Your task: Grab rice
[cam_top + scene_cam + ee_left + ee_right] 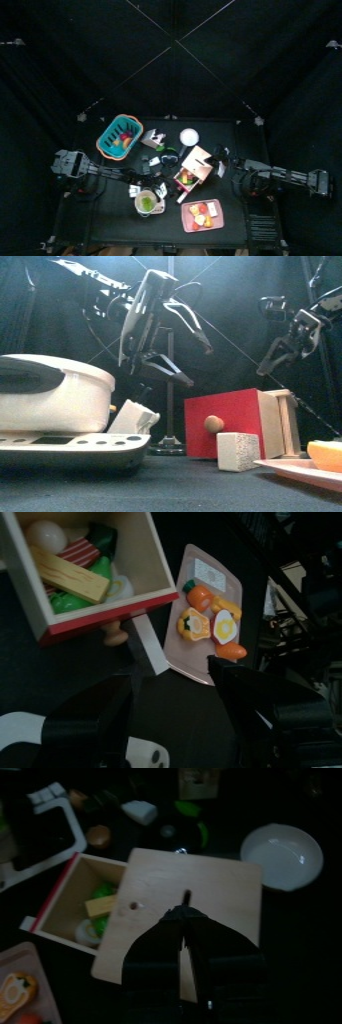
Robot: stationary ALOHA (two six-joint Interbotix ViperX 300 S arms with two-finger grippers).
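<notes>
text: we read none | labels, brands: none legible | numbers, signs: none | rice cooker point(60, 406) buttons: markings too small for us

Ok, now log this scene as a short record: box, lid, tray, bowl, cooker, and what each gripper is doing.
red box: open, toy food inside
wooden lid: off the opening, beside it
tray: next to the box, holds an egg and orange pieces
white bowl: looks empty, apart from the box
rice cooker: front left of the table
left gripper: open, left of the box, holding nothing
right gripper: shut, over the lid, holding nothing
rice: cannot pick it out
</notes>
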